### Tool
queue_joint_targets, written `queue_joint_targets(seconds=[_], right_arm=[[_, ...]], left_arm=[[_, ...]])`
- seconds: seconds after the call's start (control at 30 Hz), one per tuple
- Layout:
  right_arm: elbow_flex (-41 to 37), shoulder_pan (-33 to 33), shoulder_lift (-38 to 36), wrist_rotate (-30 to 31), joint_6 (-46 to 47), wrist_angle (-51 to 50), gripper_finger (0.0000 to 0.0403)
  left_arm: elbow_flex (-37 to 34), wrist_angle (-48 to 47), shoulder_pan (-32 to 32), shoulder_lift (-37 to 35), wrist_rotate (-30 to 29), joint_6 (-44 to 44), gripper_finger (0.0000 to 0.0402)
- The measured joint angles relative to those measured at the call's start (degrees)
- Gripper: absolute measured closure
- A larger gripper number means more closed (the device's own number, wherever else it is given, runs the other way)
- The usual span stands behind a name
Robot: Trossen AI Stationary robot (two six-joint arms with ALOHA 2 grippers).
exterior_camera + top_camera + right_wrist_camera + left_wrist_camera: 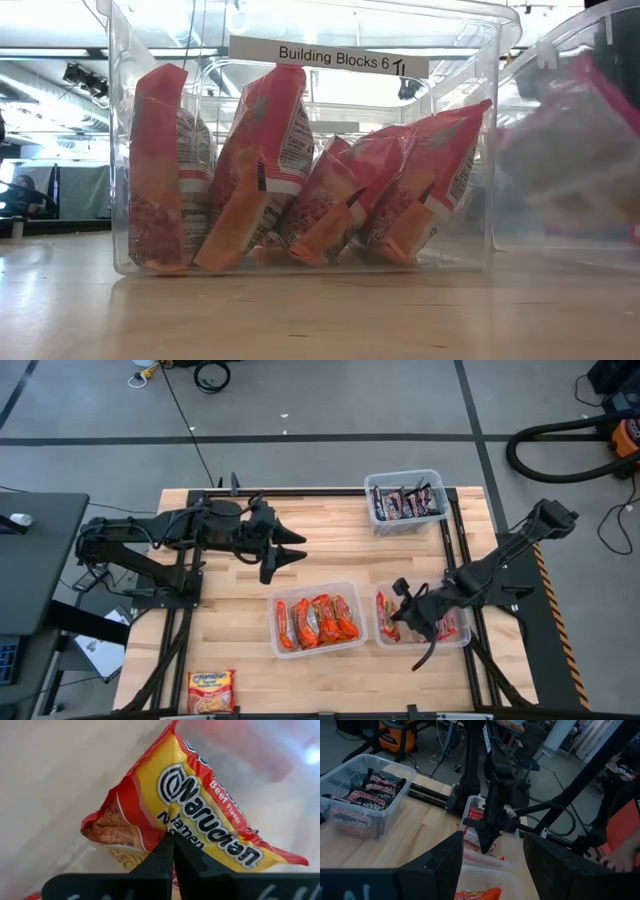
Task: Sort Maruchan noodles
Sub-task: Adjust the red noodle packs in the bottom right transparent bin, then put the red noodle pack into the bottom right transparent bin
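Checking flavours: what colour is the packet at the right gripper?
Yellow with red edges, clearest in right wrist view.

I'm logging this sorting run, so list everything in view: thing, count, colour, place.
Centre bin: one, clear, table front middle, holding four upright orange-red packets.
Right bin: one, clear, beside the centre bin, red packets inside.
Far bin: one, clear, table's back right, dark brown packets.
Loose packet: one, yellow-red, flat at the front left edge.
Beef packet: one, yellow-red, pinched in the right gripper.
Table: one, light wood.
Vacuum: one, orange, on the floor.
Left gripper: open, above the table's middle.
Right gripper: shut, over the right bin.
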Motion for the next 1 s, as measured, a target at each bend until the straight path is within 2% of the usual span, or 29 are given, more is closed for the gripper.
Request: queue_joint_targets(seconds=[0.2, 0.5, 0.6, 0.77, 1.0], right_arm=[[-4.5, -0.1, 5.3, -0.8, 0.1, 9.6, 0.0393], [-4.5, 0.0, 10.1, 0.7, 0.5, 15.6, 0.0373], [-4.5, 0.0, 9.7, 1.0, 0.7, 15.7, 0.0352], [-4.5, -0.1, 7.3, 1.5, 0.7, 14.4, 0.0297], [1.4, -0.1, 5.0, 1.6, 0.7, 4.2, 0.0233]], left_arm=[[0.0, 0.0, 0.0, 0.0, 0.0, -1.0, 0.0191], [0.0, -0.4, 0.0, 0.0, 0.0, -2.2, 0.0191], [0.0, -0.9, 0.0, 0.0, 0.0, -3.0, 0.0191], [0.0, -2.7, 0.0, 0.0, 0.0, -3.5, 0.0191], [0.0, -5.7, 0.0, -0.1, 0.1, -4.5, 0.0191]])
